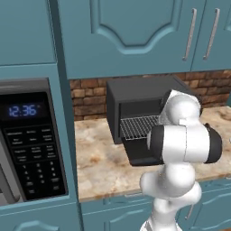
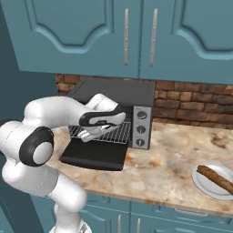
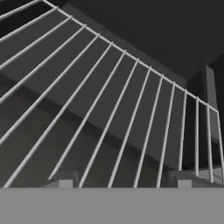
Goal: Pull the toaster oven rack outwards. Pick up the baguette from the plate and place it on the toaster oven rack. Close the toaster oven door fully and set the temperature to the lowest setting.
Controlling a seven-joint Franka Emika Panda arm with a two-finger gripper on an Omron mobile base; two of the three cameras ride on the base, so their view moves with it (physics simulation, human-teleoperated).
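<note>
On your far left in the left base view sits the black microwave (image 1: pixel 29 144), built into the teal cabinetry, its blue clock digits lit. To its right the marbled surface (image 1: pixel 99 167) begins, backed by a brick wall (image 1: pixel 88 97).

Next comes the toaster oven (image 2: pixel 113 93), a dark grey box standing on the surface against the brick. Its toaster oven door (image 2: pixel 93 157) is dropped fully open and lies flat in front of the cavity, just above the surface. The toaster oven rack (image 2: pixel 113 133) reaches forward to the mouth of the cavity, its silver wires showing above the hinge of the open door.

Your claw (image 2: pixel 88 135) is at the rack's front edge, the arm reaching across from the left in the right base view. In the hand view the two finger tips (image 3: pixel 60 183) stand well apart with the rack's wires (image 3: pixel 109 122) fanning away right in front of them; you cannot tell from these pictures whether they are pinching the rack or merely set around its edge.

On the oven's right end is the silver panel with its three round knobs (image 2: pixel 141 129), stacked one above another.

Far right, well apart from the oven, the baguette (image 2: pixel 217 178) lies on a white plate (image 2: pixel 202 183) near the surface's front edge.
</note>
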